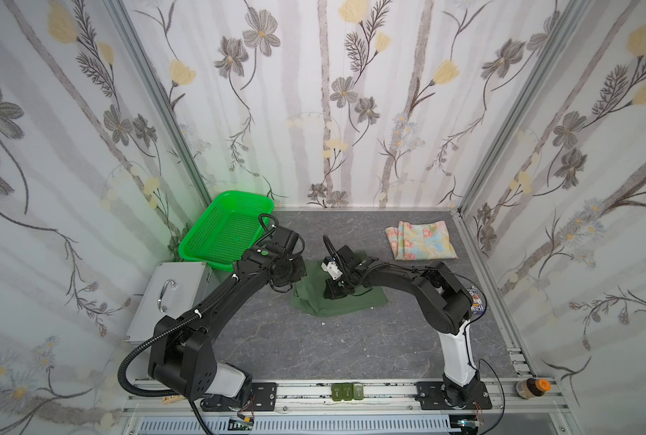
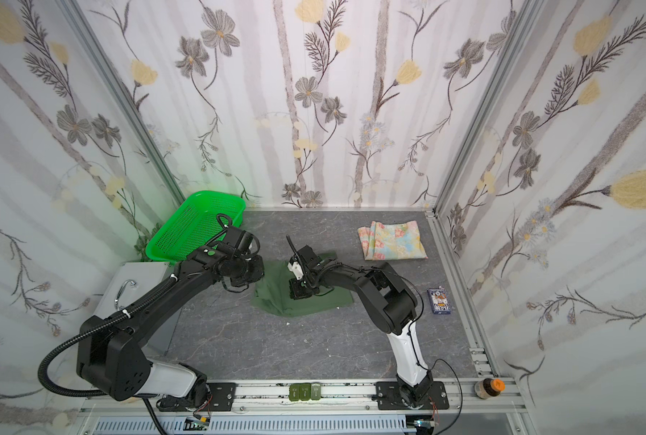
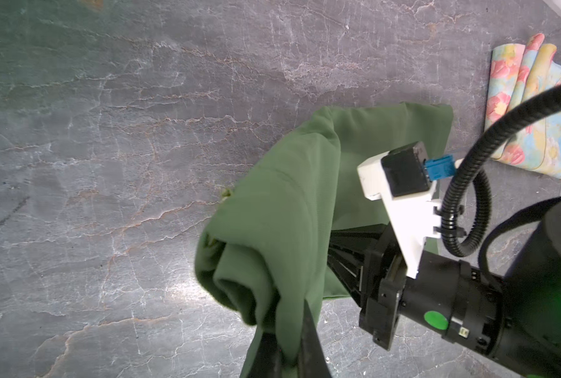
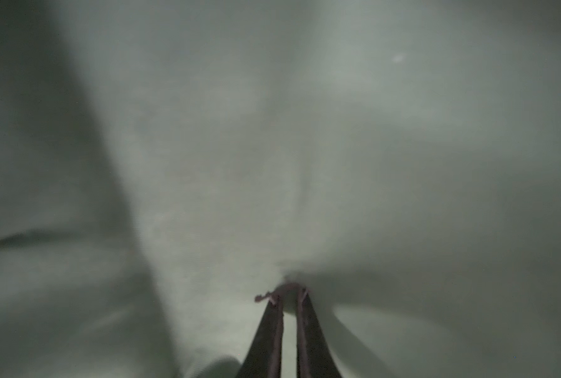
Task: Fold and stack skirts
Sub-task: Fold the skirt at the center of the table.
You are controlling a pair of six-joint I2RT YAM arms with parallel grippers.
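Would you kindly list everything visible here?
dark green skirt: one, dark green, table centre
floral skirt: one, pastel yellow-blue-pink, folded, table's far right
basket: one, bright green, far left corner
metal box: one, grey, left of table
card box: one, blue, right edge
bottle: one, brown, orange cap, front rail's right end
small blocks: three, green, front rail
table: one, grey marbled
left arm: one, black, jaws shut on dark green skirt
right arm: one, black-white, jaws shut on dark green skirt
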